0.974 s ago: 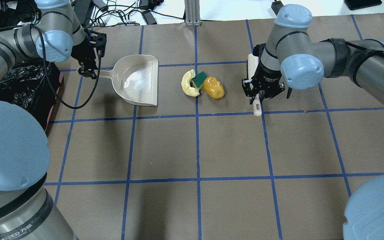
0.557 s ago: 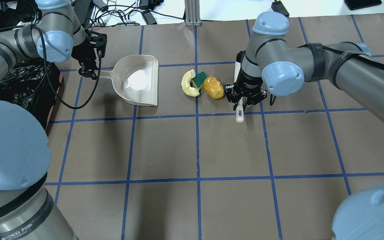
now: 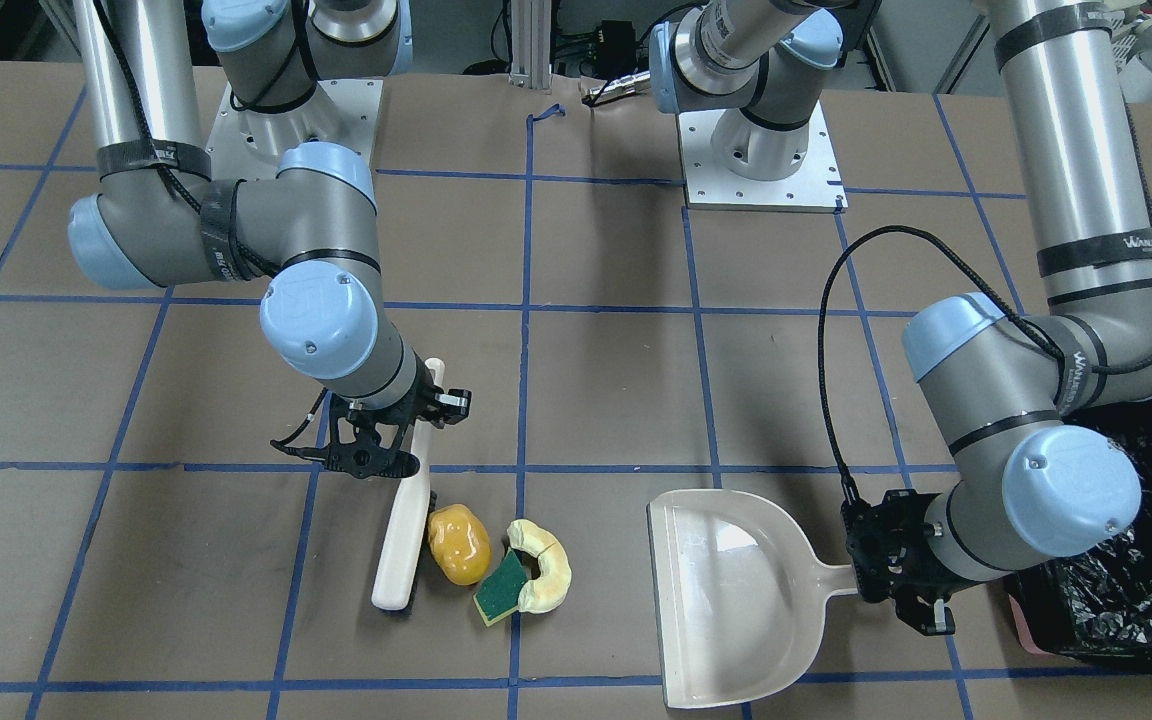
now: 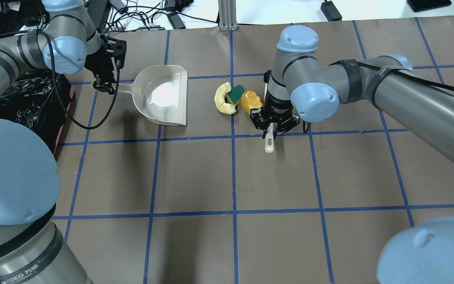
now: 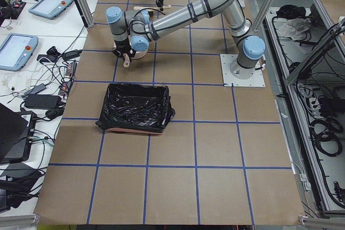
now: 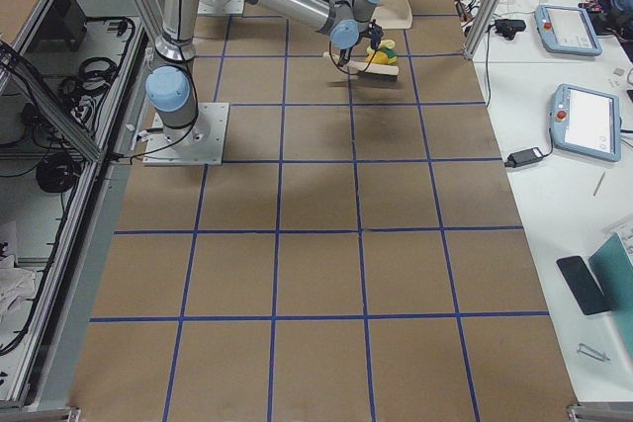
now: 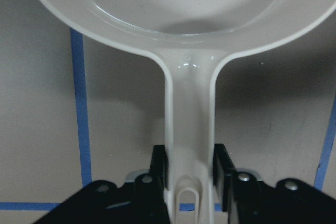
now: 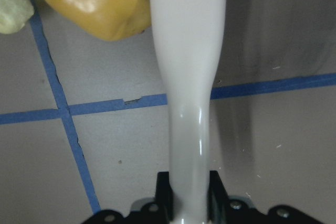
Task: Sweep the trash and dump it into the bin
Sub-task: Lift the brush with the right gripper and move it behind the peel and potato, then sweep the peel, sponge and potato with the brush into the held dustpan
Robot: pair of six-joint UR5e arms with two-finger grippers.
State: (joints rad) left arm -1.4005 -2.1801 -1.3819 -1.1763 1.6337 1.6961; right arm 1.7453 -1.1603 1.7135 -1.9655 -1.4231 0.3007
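Note:
The trash lies in a cluster: a yellow-orange potato lump (image 4: 249, 101) (image 3: 458, 543) (image 8: 89, 3), a green-and-yellow sponge (image 4: 235, 94) (image 3: 499, 590) and a cream croissant (image 4: 223, 98) (image 3: 541, 570). My right gripper (image 4: 272, 125) (image 3: 376, 455) is shut on the handle of a cream brush (image 3: 404, 535) (image 8: 189, 77), whose side rests against the potato. My left gripper (image 4: 105, 82) (image 3: 896, 570) is shut on the handle (image 7: 189, 129) of the cream dustpan (image 4: 164, 96) (image 3: 736, 600), which lies flat with its mouth facing the trash. The black-lined bin (image 4: 22, 102) (image 3: 1126, 560) (image 5: 135, 106) stands behind the left gripper.
Brown paper with a blue tape grid (image 4: 233, 177) covers the table. Cables and devices (image 4: 144, 15) lie beyond the far edge. A gap of bare paper (image 4: 201, 102) separates the dustpan mouth from the croissant.
My right arm has carried the brush leftward across the table until it meets the potato. The left arm, the dustpan and the trash have stayed put.

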